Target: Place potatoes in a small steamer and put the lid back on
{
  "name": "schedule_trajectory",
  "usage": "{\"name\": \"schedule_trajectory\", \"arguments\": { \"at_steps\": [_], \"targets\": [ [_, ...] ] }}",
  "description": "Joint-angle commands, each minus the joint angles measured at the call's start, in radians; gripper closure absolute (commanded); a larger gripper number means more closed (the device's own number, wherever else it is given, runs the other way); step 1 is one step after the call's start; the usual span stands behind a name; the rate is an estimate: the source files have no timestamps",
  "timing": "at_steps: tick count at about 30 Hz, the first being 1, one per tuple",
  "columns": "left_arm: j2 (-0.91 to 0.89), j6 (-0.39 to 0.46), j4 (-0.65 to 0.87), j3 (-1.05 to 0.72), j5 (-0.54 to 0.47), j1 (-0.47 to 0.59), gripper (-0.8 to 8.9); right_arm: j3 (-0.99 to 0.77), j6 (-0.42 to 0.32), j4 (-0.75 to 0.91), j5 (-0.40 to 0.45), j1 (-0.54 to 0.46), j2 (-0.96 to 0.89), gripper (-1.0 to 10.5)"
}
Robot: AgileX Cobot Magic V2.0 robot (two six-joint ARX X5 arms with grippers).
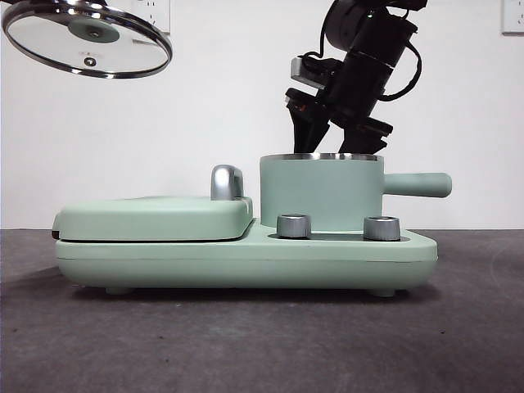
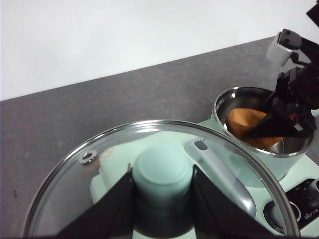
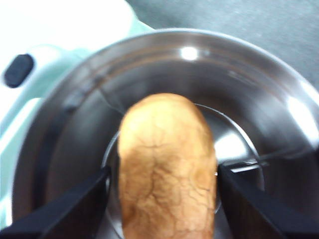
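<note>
The mint-green steamer pot [image 1: 321, 192] stands on the cooker base, its side handle [image 1: 417, 184] pointing right. My right gripper [image 1: 336, 139] reaches down into it. In the right wrist view its jaws are opening, just clear of the sides of the orange-brown wrinkled potato [image 3: 167, 164], low inside the steel pot [image 3: 189, 64]. The left wrist view shows the potato [image 2: 244, 122] inside the pot [image 2: 224, 99] under the right gripper [image 2: 284, 114]. My left gripper [image 2: 162, 177] is shut on the mint-green knob of the glass lid [image 2: 60, 199], held tilted high at the upper left [image 1: 88, 38].
The flat mint-green griddle [image 1: 155, 217] with its chrome handle [image 1: 225, 182] lies closed left of the pot on the same base [image 1: 246, 262]. Two steel dials [image 1: 294, 226] [image 1: 381, 228] sit at the base's front. The table is dark grey.
</note>
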Motion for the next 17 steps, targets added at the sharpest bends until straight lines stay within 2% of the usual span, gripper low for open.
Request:
{"name": "schedule_trajectory", "arguments": {
  "at_steps": [1, 11, 13, 17],
  "targets": [
    [0.007, 0.0, 0.015, 0.018, 0.002, -0.002, 8.02, 0.024, 0.003, 0.007, 0.002, 0.003, -0.01, 6.1],
    [0.007, 0.0, 0.011, 0.018, 0.002, -0.002, 8.02, -0.005, 0.017, -0.012, 0.016, 0.006, -0.224, 6.1],
    [0.007, 0.0, 0.011, 0.018, 0.002, -0.002, 8.02, -0.071, 0.017, 0.032, 0.018, 0.014, -0.302, 6.1],
    [0.007, 0.0, 0.018, 0.018, 0.004, -0.021, 8.02, -0.34, 0.025, 0.189, 0.029, 0.014, -0.525, 6.1]
  ]
}}
